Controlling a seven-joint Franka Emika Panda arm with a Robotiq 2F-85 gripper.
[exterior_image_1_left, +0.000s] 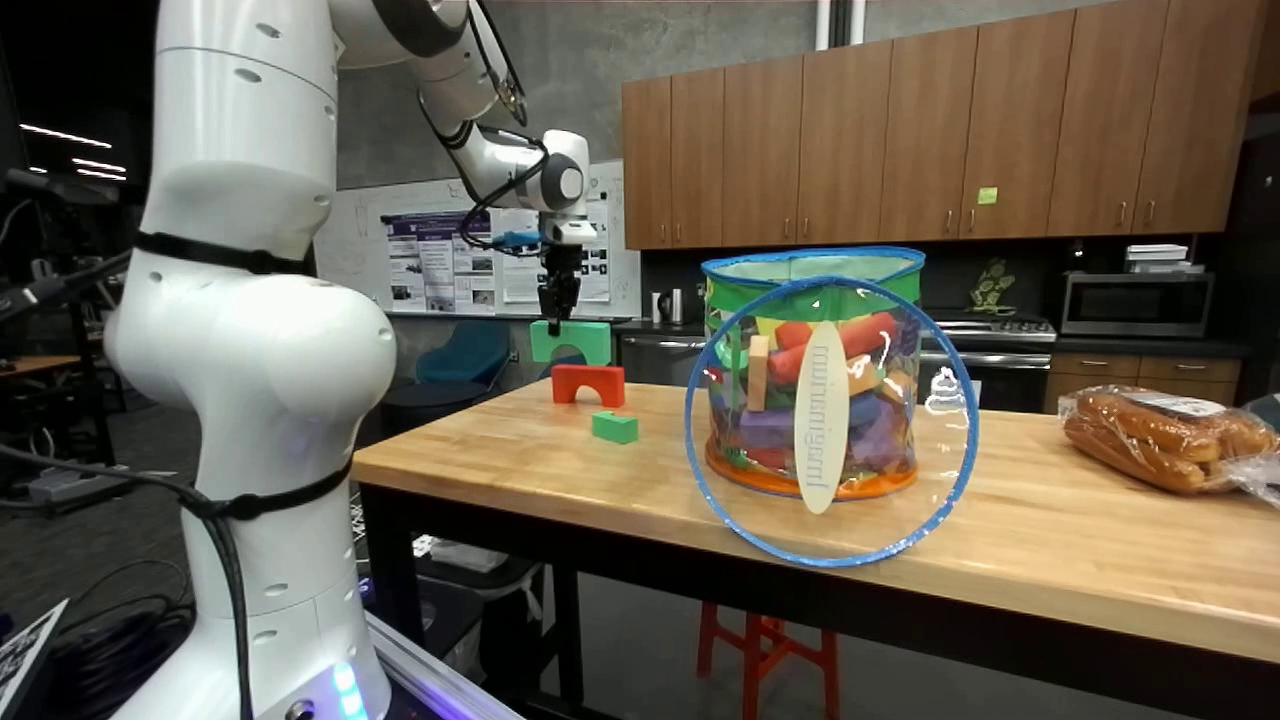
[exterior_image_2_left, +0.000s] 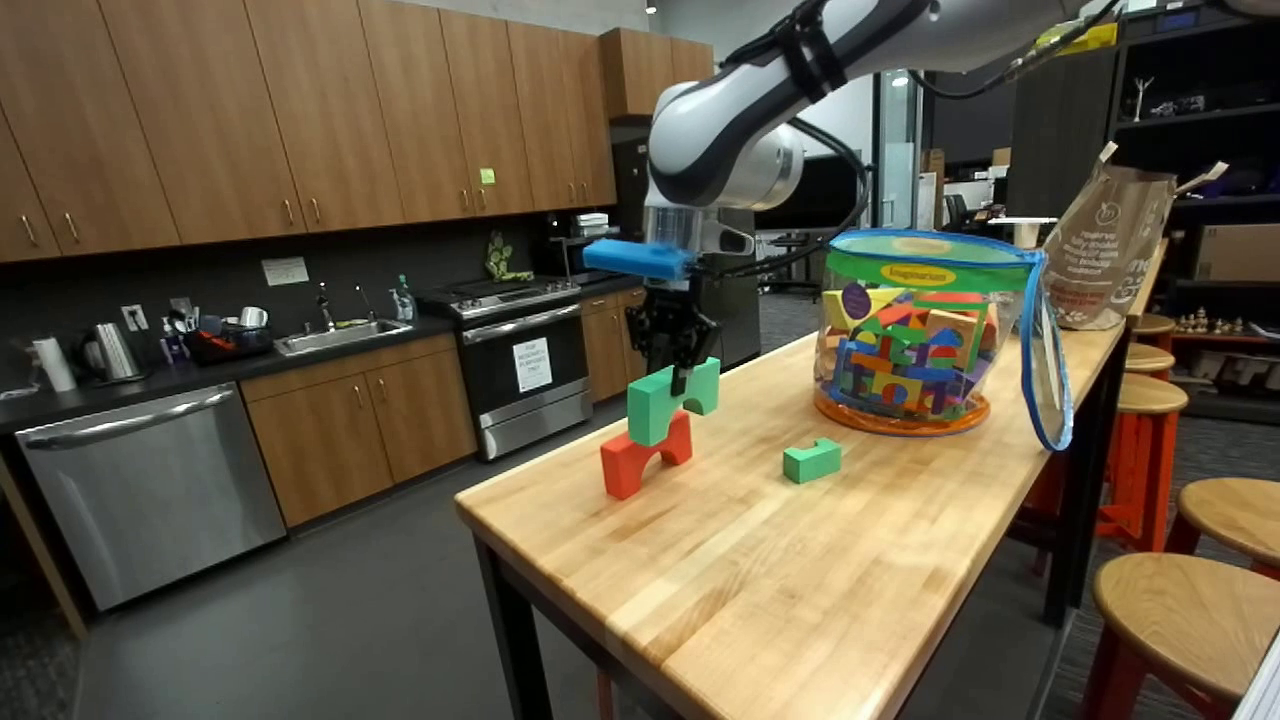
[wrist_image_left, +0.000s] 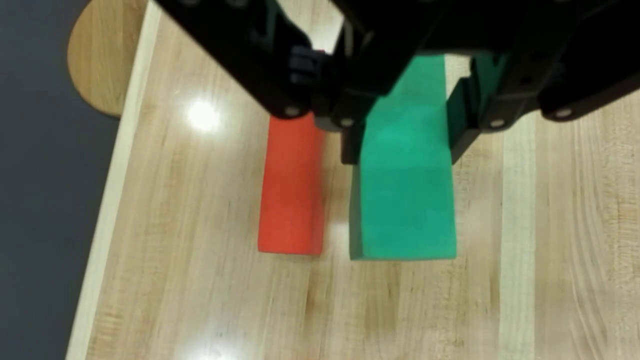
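My gripper (wrist_image_left: 404, 145) is shut on a green arch block (wrist_image_left: 407, 215), one finger on each long side. In both exterior views this green arch (exterior_image_1_left: 592, 340) (exterior_image_2_left: 652, 405) hangs level above the table, its opening facing down. A red arch block (exterior_image_1_left: 590, 378) (exterior_image_2_left: 628, 465) stands upright on the tabletop, lower than the green one. The wrist view shows the red arch (wrist_image_left: 290, 190) just left of the green arch and roughly parallel, with a strip of wood between them. A small notched green block (exterior_image_1_left: 615, 428) (exterior_image_2_left: 812, 460) lies on the table a short way off.
On the wooden table (exterior_image_2_left: 720, 560) stands a clear zip bag (exterior_image_1_left: 810, 370) full of coloured blocks, its round lid (exterior_image_1_left: 720, 520) hanging open. Bagged bread (exterior_image_1_left: 1180, 440) and a paper bag (exterior_image_2_left: 1105, 245) are farther along. In the wrist view the table edge (wrist_image_left: 120, 170) runs left of the red arch.
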